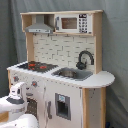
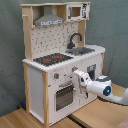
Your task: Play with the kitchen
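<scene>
1. You are facing the kitchen (image 1: 60, 70), a tall white and light-wood toy play kitchen. In both exterior views it fills most of the frame, and it stands on a light wooden table (image 2: 95, 116) against a grey backdrop.
2. Across its top sit a grey extractor hood (image 2: 49, 20) and a white microwave with a dark window (image 1: 70, 23). Below them is a pale tiled back panel.
3. At worktop height, a black stovetop with red rings (image 2: 52, 59) lies beside a grey sink (image 2: 81, 51) with a curved black faucet (image 2: 74, 39).
4. On the lower front is a windowed oven door (image 2: 64, 96), with round knobs in a row above it.
5. Your white robot arm (image 2: 102, 90) reaches in from the second exterior view's right. Its claw (image 2: 78, 76) is pressed up to the cabinet front, just below the knob row and at the right end of the oven door's handle.
6. The claw is apart.
7. The kitchen lies straight ahead of the claw, at contact range. The cabinet face runs upright.
8. Open room lies behind the arm, over the bare table. The worktop edge overhangs just above the claw.
</scene>
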You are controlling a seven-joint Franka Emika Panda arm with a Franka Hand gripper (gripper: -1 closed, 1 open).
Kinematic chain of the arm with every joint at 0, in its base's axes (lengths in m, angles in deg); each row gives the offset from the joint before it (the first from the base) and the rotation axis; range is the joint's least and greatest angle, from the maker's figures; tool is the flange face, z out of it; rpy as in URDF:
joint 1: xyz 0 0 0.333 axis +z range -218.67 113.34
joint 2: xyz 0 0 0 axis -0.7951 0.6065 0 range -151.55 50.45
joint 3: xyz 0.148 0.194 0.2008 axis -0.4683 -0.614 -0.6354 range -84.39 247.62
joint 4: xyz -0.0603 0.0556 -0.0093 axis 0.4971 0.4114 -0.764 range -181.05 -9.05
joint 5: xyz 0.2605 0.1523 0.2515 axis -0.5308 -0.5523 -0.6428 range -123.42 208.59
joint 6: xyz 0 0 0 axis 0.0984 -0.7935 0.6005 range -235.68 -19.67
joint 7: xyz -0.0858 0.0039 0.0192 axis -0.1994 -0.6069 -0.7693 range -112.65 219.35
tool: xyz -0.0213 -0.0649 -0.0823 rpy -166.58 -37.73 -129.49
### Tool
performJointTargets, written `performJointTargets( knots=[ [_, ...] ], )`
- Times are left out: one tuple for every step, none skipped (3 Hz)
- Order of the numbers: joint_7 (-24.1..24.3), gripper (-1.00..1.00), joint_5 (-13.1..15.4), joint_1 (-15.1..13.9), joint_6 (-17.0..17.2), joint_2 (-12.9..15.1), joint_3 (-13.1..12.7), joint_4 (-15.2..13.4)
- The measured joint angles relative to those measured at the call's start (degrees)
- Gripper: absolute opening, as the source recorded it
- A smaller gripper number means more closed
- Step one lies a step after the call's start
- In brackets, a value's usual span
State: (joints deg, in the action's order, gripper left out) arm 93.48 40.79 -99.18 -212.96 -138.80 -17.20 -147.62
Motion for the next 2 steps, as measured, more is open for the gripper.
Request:
performJointTargets(
  knots=[
    [2.67, 1.0, -0.16, -1.91, 0.19, 0.03, -0.25, 2.31],
    [2.72, -1.0, -0.16, -1.91, 0.21, 0.05, -0.27, 2.37]
  ],
)
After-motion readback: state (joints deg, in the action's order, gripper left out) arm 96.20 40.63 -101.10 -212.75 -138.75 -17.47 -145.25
